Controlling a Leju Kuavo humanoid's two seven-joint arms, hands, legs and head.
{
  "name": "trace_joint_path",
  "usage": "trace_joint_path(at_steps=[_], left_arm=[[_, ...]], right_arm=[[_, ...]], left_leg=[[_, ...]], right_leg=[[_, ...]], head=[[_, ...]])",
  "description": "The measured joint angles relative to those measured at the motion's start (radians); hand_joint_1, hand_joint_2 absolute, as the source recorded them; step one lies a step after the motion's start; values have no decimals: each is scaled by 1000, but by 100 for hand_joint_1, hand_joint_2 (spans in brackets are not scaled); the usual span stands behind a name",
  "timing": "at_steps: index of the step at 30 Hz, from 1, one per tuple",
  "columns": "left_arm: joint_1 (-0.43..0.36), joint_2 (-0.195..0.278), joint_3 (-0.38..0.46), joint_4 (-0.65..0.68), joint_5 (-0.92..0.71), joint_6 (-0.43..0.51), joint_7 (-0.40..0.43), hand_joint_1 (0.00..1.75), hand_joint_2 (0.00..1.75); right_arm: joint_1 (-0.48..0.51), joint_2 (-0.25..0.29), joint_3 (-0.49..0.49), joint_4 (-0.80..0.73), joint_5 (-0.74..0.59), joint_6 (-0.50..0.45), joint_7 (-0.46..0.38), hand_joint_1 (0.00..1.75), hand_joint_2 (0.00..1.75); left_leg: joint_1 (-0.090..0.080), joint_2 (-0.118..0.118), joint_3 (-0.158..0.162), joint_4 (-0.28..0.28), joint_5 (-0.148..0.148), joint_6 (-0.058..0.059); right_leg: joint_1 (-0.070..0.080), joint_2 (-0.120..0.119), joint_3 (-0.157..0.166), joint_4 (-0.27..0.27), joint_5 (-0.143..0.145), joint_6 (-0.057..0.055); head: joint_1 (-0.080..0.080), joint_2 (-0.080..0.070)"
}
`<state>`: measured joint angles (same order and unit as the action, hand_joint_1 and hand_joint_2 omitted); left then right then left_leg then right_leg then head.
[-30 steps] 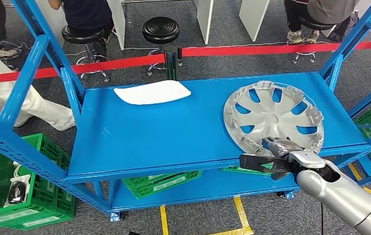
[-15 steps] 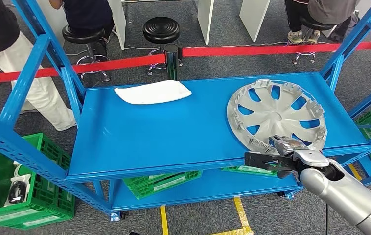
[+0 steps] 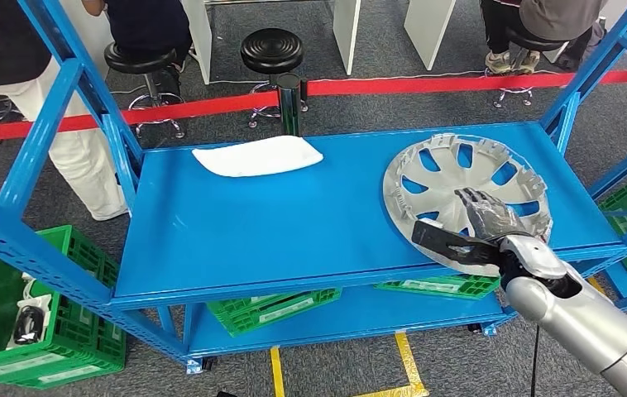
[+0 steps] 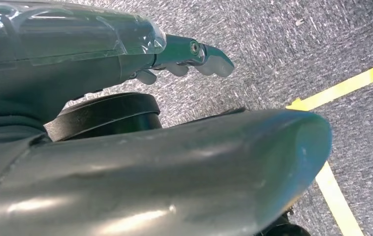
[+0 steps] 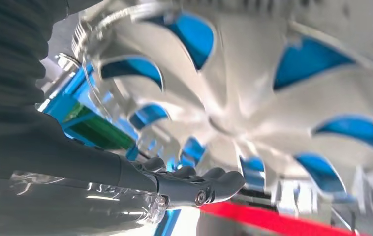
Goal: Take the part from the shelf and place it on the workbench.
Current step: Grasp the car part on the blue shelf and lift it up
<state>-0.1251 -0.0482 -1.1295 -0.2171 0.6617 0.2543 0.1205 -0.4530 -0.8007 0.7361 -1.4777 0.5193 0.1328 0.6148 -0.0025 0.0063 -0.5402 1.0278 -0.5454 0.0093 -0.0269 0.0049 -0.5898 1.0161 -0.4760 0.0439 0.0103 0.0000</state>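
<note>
The silver wheel cover [image 3: 466,195] lies on the right half of the blue shelf [image 3: 277,223], inner side up, its ring of clips standing along the rim and the blue of the shelf showing through its cut-outs. Its near edge reaches the front lip of the shelf. The right hand [image 3: 477,225] is at that near edge: the dark fingers [image 3: 484,208] lie spread over the top of the cover, while the thumb runs along the front rim at the shelf lip. From where I stand I cannot tell whether the fingers are actually grasping the cover or just resting on it. In the right wrist view the cover [image 5: 253,88] is seen close up beyond the right hand [image 5: 194,187], whose fingers [image 5: 214,182] point toward its spokes; that view is blurred, and contact is not clear there either.

The left hand [image 4: 174,54] hangs down over grey carpet with a yellow floor line [image 4: 342,88] beside it; its fingers [image 4: 209,59] are slightly bent, apart, and carry nothing.

Toward the back left of the same shelf lies a flat white part [image 3: 257,155], well apart from the wheel cover. Green crates [image 3: 37,331] sit on the floor and on the lower shelf level. Behind the rack a red barrier tape [image 3: 211,106] runs across, with black stools [image 3: 271,51] beyond it, and a person in pale trousers [image 3: 78,165] stands at the left end
</note>
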Motion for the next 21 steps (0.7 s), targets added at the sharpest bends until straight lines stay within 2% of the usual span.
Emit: trace_joint_path(at_steps=[7, 13, 16, 21], left_arm=[[0, -1, 0, 0, 3, 0, 0, 0, 0], [0, -2, 0, 0, 3, 2, -3, 0, 0], [0, -2, 0, 0, 3, 1, -3, 0, 0], [0, -2, 0, 0, -4, -1, -2, 0, 0]], right_arm=[[-4, -1, -27, -23, 41, -62, -15, 0, 175], [-3, -10, -57, -39, 40, -50, -6, 0, 175], [1, -15, -66, -42, 12, -25, 7, 0, 175], [24, -33, -77, -44, -137, 86, 65, 0, 175]], left_leg=[[0, 2, 0, 0, 0, 0], [0, 1, 1, 0, 0, 0], [0, 0, 1, 0, 0, 0], [0, -5, 1, 0, 0, 0]], right_leg=[[0, 1, 0, 0, 0, 0], [0, 1, 0, -1, 0, 0], [0, 0, 0, -1, 0, 0], [0, 0, 0, -1, 0, 0]], head=[[0, 0], [0, 0], [0, 0], [0, 0]])
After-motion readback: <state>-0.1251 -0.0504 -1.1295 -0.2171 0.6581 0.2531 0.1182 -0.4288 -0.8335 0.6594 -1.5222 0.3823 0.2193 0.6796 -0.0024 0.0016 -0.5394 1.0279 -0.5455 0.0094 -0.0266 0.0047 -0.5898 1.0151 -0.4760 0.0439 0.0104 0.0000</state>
